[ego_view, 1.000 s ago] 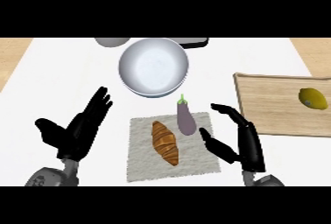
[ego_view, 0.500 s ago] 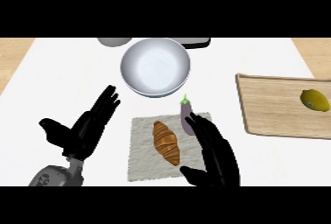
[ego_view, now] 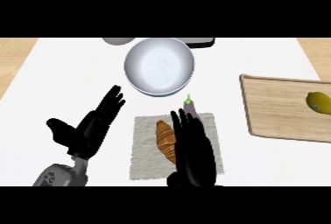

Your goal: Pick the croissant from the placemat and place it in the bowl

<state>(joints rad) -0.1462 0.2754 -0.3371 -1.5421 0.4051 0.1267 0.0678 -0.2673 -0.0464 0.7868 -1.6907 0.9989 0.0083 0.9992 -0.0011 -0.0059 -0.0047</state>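
Note:
A brown croissant [ego_view: 165, 139] lies lengthwise on the grey placemat [ego_view: 145, 153] in the middle of the counter. My right hand [ego_view: 192, 153] hovers over the mat with straight fingers pointing away from me, covering the croissant's right side and most of a purple eggplant [ego_view: 190, 106] at the mat's top right. The white bowl [ego_view: 159, 65] stands beyond the mat, with nothing in it. My left hand [ego_view: 90, 127] rests open left of the mat, fingers up.
A wooden cutting board [ego_view: 278, 109] with a yellow lemon [ego_view: 318, 101] lies at the right. A grey dish [ego_view: 118, 41] and a dark object [ego_view: 202, 42] sit behind the bowl at the far edge.
My right hand has swung left from the mat's right edge to above the croissant and eggplant, fingers straightening. The left hand has barely moved.

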